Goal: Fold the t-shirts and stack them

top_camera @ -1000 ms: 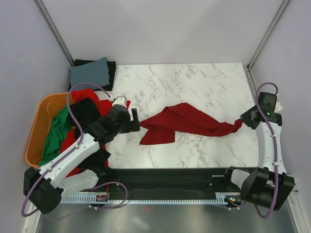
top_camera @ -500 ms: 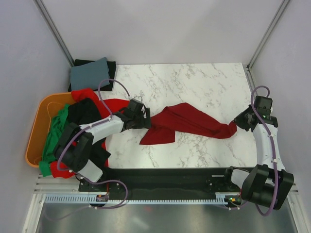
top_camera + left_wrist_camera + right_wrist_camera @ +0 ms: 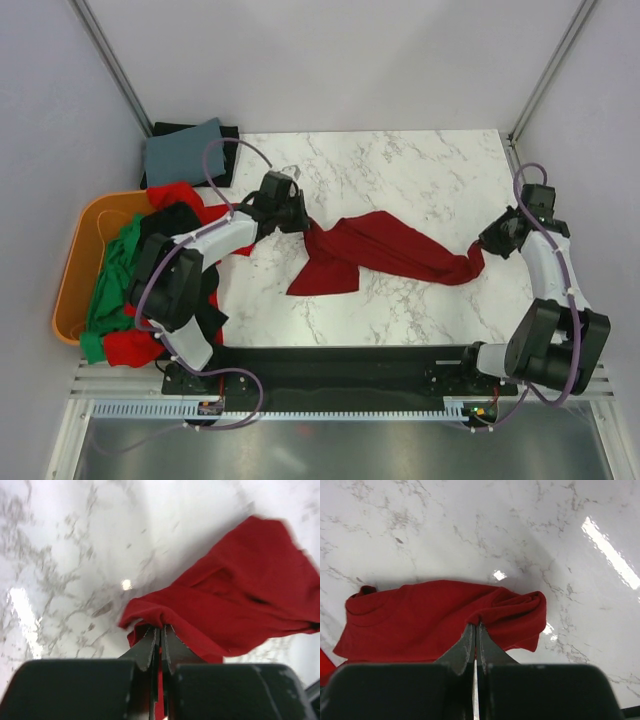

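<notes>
Left gripper and right gripper, each pinched closed on one end of the dark red t-shirt.
Marble table: the shirt lies bunched at frame centre, long axis left to right, dipping slightly toward the right; each arm holds its own end, so spreading likely means pulling apart along that axis. Orange tub, left edge: loose shirts heaped, red, green, black. Upper left: folded stack, grey-teal over black.
</notes>
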